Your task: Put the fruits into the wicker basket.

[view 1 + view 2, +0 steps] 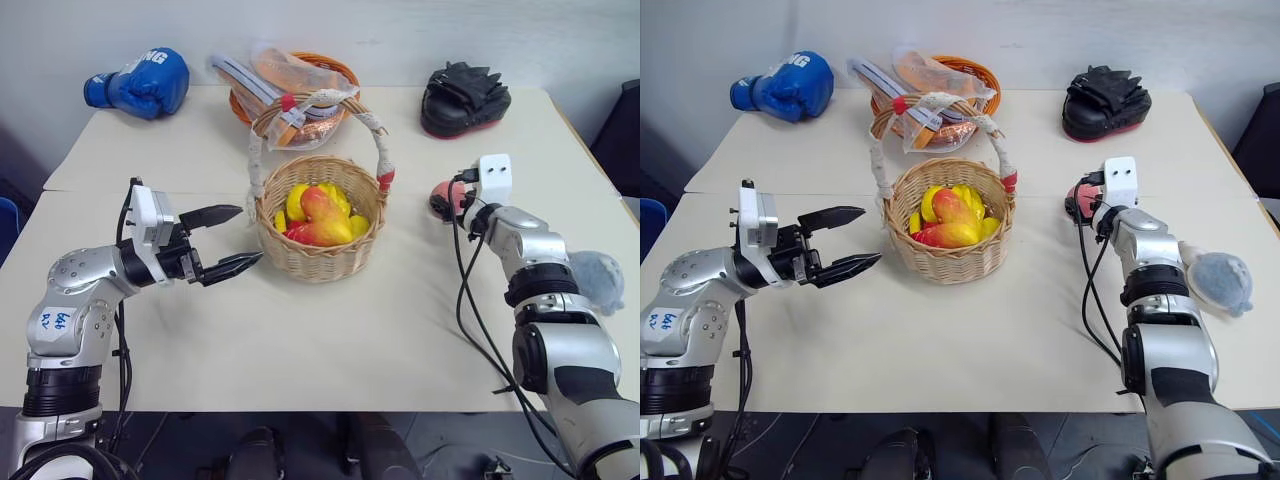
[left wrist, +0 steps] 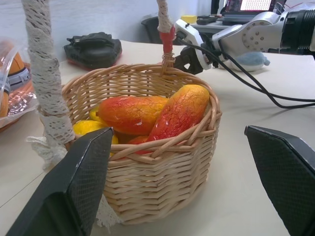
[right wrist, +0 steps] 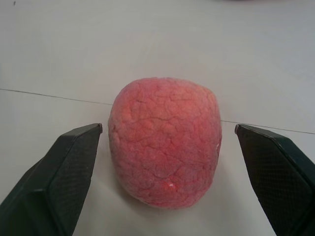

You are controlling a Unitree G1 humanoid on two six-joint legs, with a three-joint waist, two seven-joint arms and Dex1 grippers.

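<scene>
The bench fills the middle of the head view; at its centre stands the wicker basket, already holding two red-to-yellow mangoes. The left gripper waits at centre left, jaws wide and empty. At centre right the right gripper stands with jaws wide on either side of the pink peach, not touching it. Small, round, finely crackled, the peach looks light and firm; a grip across its widest middle should suit.
</scene>
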